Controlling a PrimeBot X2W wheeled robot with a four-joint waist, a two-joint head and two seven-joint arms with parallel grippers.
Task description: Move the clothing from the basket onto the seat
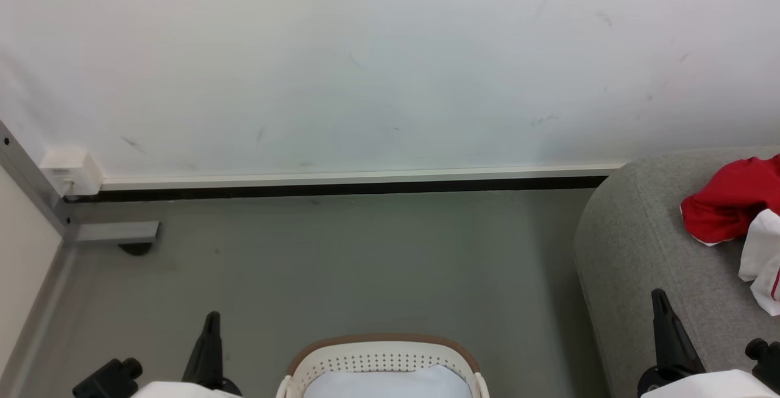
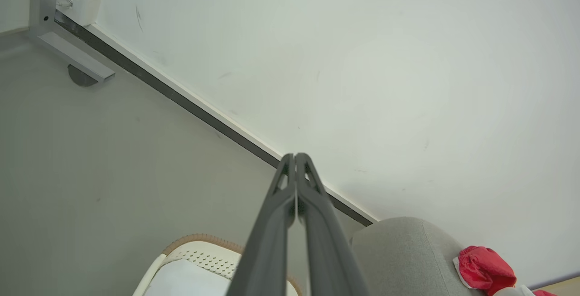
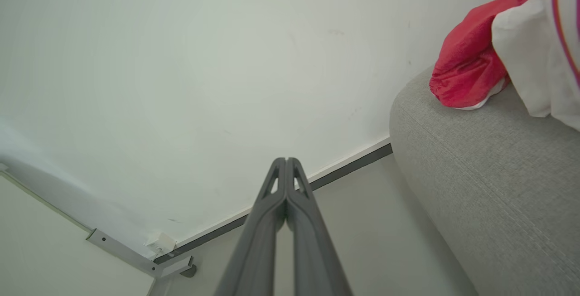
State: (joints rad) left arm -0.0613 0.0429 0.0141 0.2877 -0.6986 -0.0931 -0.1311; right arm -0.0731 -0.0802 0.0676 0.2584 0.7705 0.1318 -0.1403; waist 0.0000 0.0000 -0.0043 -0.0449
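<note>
Two garments make up the clothing, and both lie on the large light-grey fabric seat with rounded edges [image 1: 634, 252] at the right of the head view. One is a crumpled red sports garment with white trim [image 1: 725, 203]. The other is a white garment with a red stripe [image 1: 762, 252], touching it on the side nearer the lower right corner. They sit bunched rather than spread out, which suggests they were dropped there loosely, and they lie well in from the seat's rounded front edge, so a slide to the floor seems unlikely.

The single cream-white perforated plastic basket with a brown rim [image 1: 384, 340] stands on the grey floor [image 1: 365, 264] at the bottom centre, between the two arms and just beside the seat. It is probably placed there so that either arm can reach in. Its inside shows a pale, smooth surface with no red. I cannot tell whether that is the basket's bottom or more cloth.

The left gripper [image 1: 211, 325] rises at the lower left and the right gripper [image 1: 659, 297] at the lower right, over the seat's edge. In each wrist view the two long dark fingers [image 2: 274, 223] [image 3: 265, 228] meet at their tips with nothing between them. Both pairs of jaws are therefore fully closed and hold nothing. They point up toward the scuffed white wall [image 1: 390, 69], away from basket and clothing, which looks like a resting pose.

With two garments on the seat and none clearly left in the basket, the task looks complete or nearly so.
</note>
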